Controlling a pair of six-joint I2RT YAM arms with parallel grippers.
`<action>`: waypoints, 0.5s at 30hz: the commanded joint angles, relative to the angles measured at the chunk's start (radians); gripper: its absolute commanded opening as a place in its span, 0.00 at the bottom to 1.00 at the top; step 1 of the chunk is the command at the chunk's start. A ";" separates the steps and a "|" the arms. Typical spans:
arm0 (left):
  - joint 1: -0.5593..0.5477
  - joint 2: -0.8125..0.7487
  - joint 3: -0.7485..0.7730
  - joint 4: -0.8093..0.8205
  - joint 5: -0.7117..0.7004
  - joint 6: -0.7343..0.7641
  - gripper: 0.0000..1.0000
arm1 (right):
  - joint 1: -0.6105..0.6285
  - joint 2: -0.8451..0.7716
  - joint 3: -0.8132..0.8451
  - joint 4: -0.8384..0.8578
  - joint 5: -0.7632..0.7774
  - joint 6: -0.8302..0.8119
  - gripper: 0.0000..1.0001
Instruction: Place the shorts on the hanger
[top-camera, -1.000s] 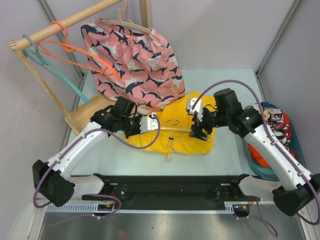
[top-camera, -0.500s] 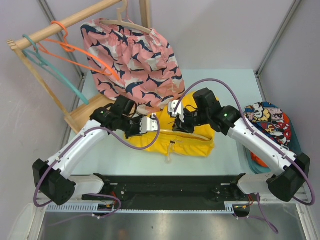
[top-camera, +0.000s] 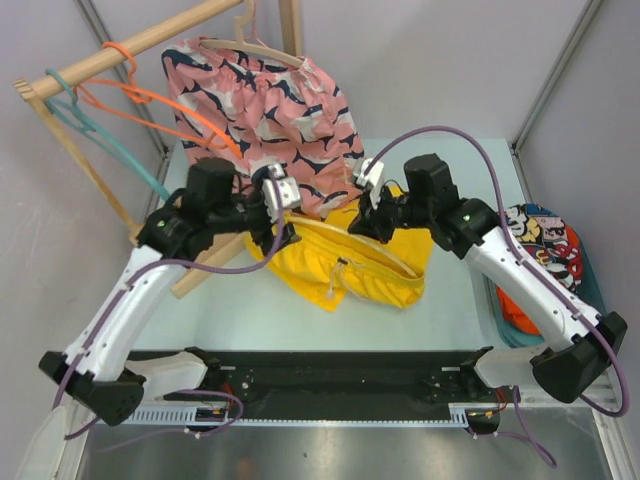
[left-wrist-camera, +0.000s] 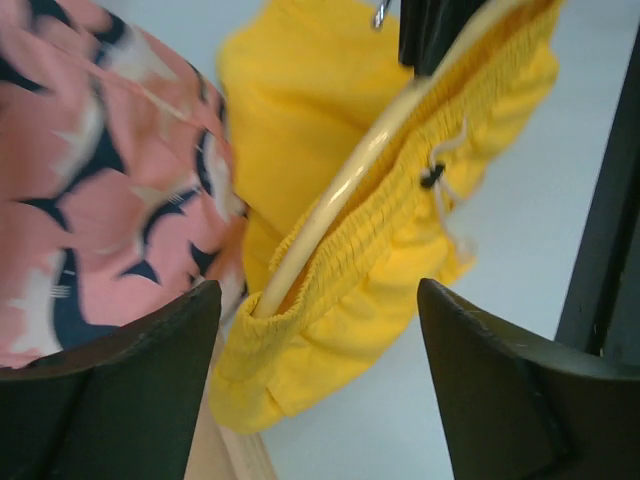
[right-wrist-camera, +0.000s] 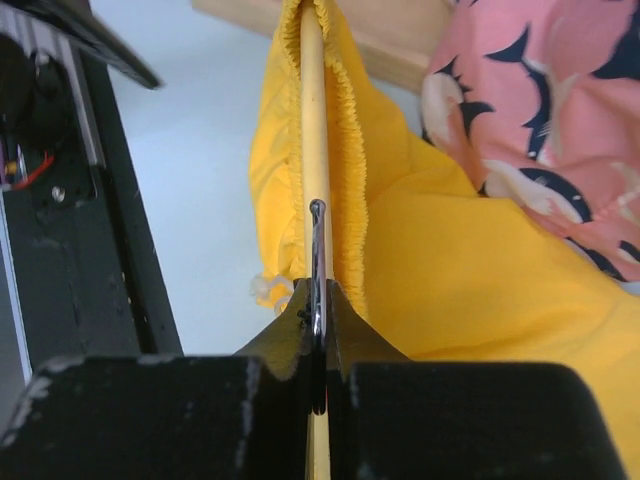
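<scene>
Right wrist view shows your right gripper jaws pinching the hanger hook, its arms already inside the shorts waistband; left gripper jaws spread, empty; shorts partly off the counter; hanging remains

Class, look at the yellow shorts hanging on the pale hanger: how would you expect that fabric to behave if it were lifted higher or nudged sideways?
The shorts probably stay floppy: they sag in folds below the hanger. They seem light, since the thin hanger carries them with no visible bending. The gathered waistband around the hanger arm may slide along it if nudged, as nothing clips it.
</scene>
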 joint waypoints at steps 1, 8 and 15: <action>0.004 -0.056 0.154 0.140 0.010 -0.284 0.90 | -0.021 0.016 0.149 0.096 0.023 0.149 0.00; -0.010 -0.090 0.086 0.285 0.004 -0.597 0.81 | -0.052 0.159 0.346 0.076 0.032 0.315 0.00; -0.184 -0.272 -0.277 0.605 -0.175 -0.806 0.75 | -0.033 0.251 0.441 0.145 0.098 0.457 0.00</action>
